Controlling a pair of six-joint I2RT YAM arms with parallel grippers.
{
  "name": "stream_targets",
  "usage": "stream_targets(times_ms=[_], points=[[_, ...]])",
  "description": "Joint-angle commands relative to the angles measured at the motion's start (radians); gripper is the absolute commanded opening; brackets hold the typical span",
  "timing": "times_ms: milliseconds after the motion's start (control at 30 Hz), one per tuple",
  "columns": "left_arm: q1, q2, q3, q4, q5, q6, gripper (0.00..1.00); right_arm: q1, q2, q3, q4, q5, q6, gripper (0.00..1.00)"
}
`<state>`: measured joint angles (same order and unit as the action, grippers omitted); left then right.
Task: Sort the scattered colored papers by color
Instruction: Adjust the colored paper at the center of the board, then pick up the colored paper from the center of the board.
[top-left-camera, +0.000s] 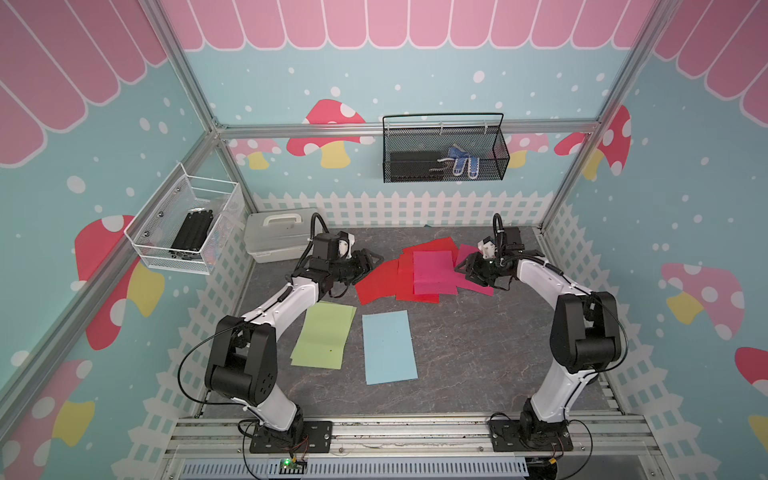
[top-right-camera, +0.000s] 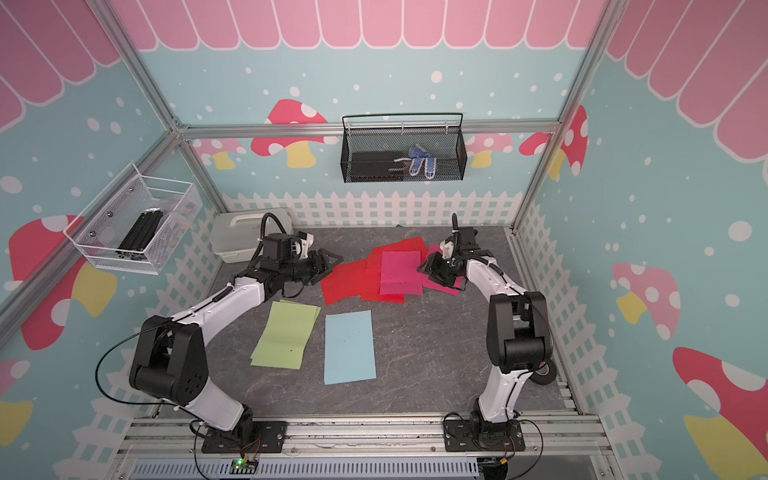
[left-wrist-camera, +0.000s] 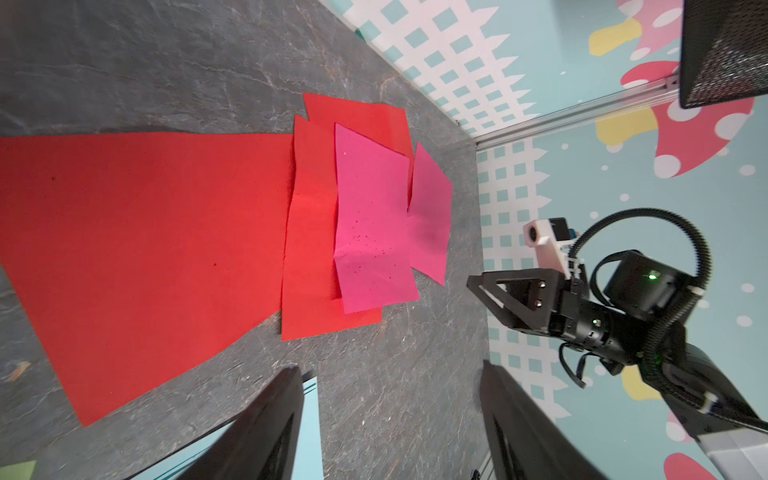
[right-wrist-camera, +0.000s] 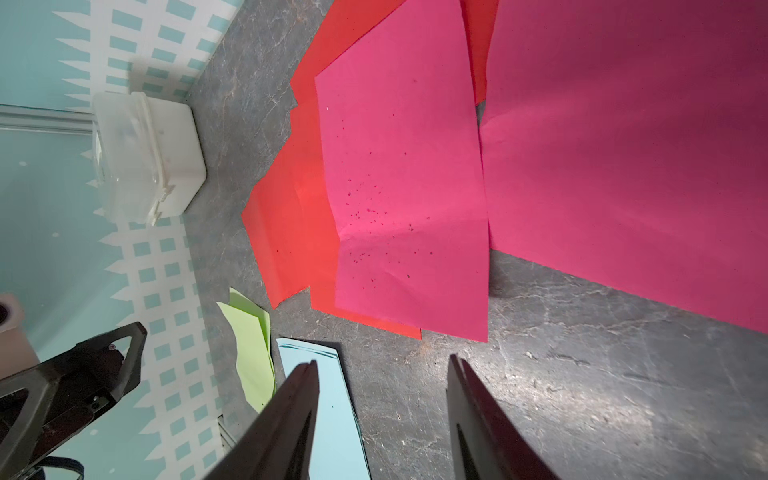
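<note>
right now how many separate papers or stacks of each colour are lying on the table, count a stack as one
red papers: 3
magenta papers: 2
green stack: 1
blue stack: 1
total: 7
</note>
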<state>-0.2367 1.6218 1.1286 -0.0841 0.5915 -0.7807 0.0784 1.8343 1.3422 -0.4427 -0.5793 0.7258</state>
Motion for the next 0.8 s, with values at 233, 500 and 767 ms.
stream_targets(times_ms=[233,500,767], points=[[0.012,0.023,-0.014,0.077,0.041,-0.034,0.7,-0.048,0.14,-0.025,0.078,-0.074,0.029,0.51],[0.028,0.03,-0.021,0.083,0.044,-0.041,0.7,-0.058,0.225,-0.043,0.166,-0.157,0.083,0.47],[0.039,0.036,-0.029,0.09,0.043,-0.051,0.7,-0.06,0.269,-0.064,0.255,-0.225,0.148,0.47]])
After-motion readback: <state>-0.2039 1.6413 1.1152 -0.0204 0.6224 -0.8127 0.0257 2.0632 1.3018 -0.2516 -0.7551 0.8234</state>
